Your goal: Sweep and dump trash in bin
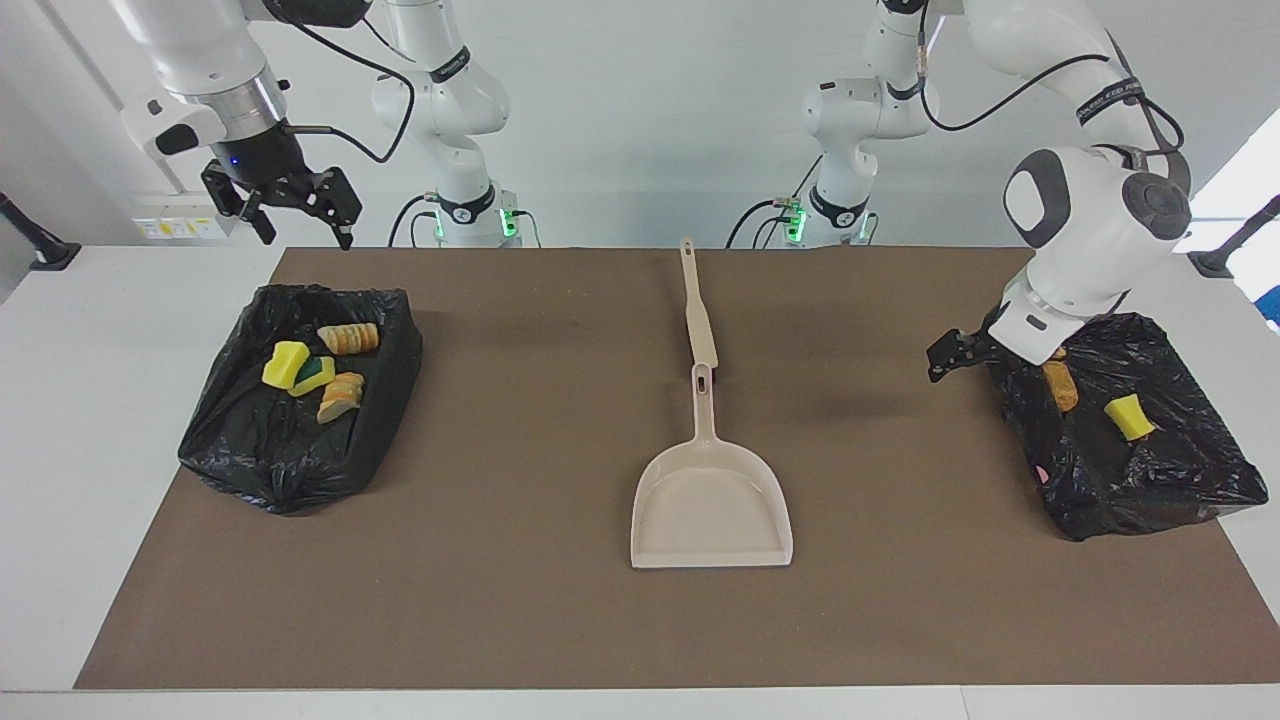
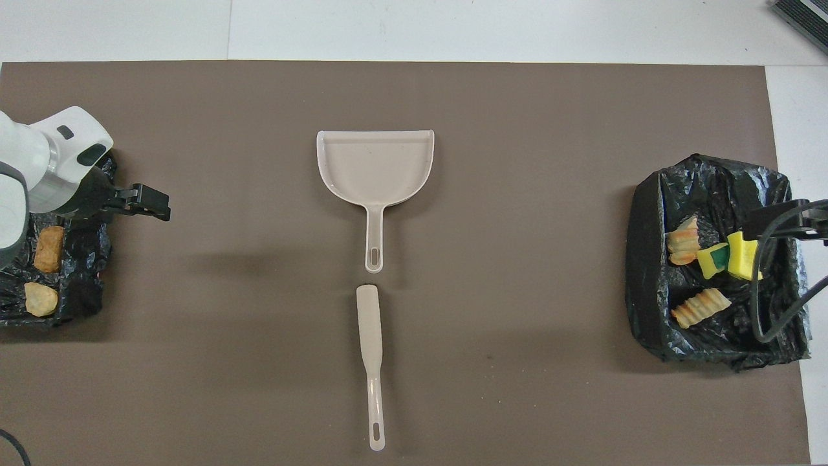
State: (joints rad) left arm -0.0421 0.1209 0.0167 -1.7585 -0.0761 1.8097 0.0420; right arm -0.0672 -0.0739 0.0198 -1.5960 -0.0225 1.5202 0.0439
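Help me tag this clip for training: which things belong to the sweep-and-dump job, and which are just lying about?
Job: sponge chunks and bread pieces, lying in the bin at the right arm's end and the bin at the left arm's end; dustpan; brush.
Lying about: brown mat; black stand at the table's corner.

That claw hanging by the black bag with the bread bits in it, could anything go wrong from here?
Possibly. The left claw hangs open at the rim of the bag-lined bin, so it might snag the loose plastic and tug the bin, shaking out a bread piece or the yellow sponge. The dustpan and brush lie end to end, almost touching; a bump to one could shift the other.
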